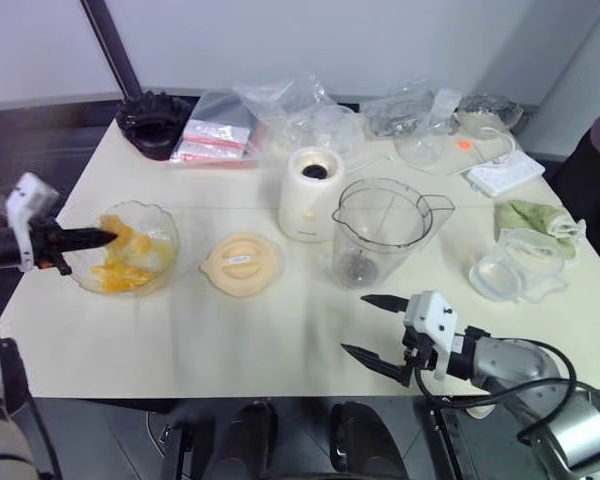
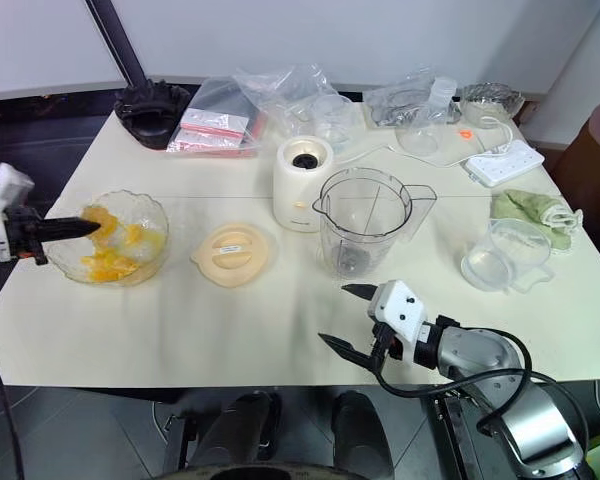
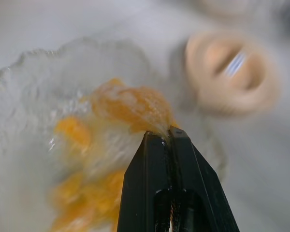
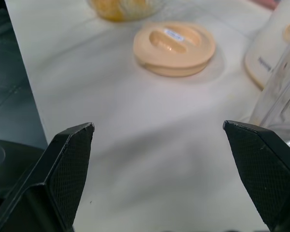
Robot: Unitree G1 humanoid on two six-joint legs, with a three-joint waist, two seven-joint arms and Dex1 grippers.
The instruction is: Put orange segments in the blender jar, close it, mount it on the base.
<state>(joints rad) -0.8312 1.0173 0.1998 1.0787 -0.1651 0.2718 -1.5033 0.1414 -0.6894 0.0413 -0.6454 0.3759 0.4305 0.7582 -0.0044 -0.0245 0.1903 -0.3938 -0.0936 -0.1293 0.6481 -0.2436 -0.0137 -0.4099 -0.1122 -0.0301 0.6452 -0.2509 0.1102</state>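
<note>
A scalloped glass bowl (image 1: 166, 228) at the table's left holds several orange segments (image 1: 125, 270). My left gripper (image 1: 108, 238) hangs above the bowl, shut on one orange segment (image 3: 135, 107) pinched at its tips. The clear blender jar (image 1: 380, 235) stands upright and uncovered in the middle of the table. Just behind it to the left is the cream base (image 1: 310, 195). The flat cream lid (image 1: 242, 264) lies between bowl and jar. My right gripper (image 1: 355, 324) hovers open near the front edge, in front of the jar, with nothing between its fingers.
A smaller clear jug (image 1: 515, 268), a green cloth (image 1: 538, 215) and a white power strip (image 1: 505, 172) are at the right. Plastic bags (image 1: 280, 110) and a black part (image 1: 155, 122) line the back edge.
</note>
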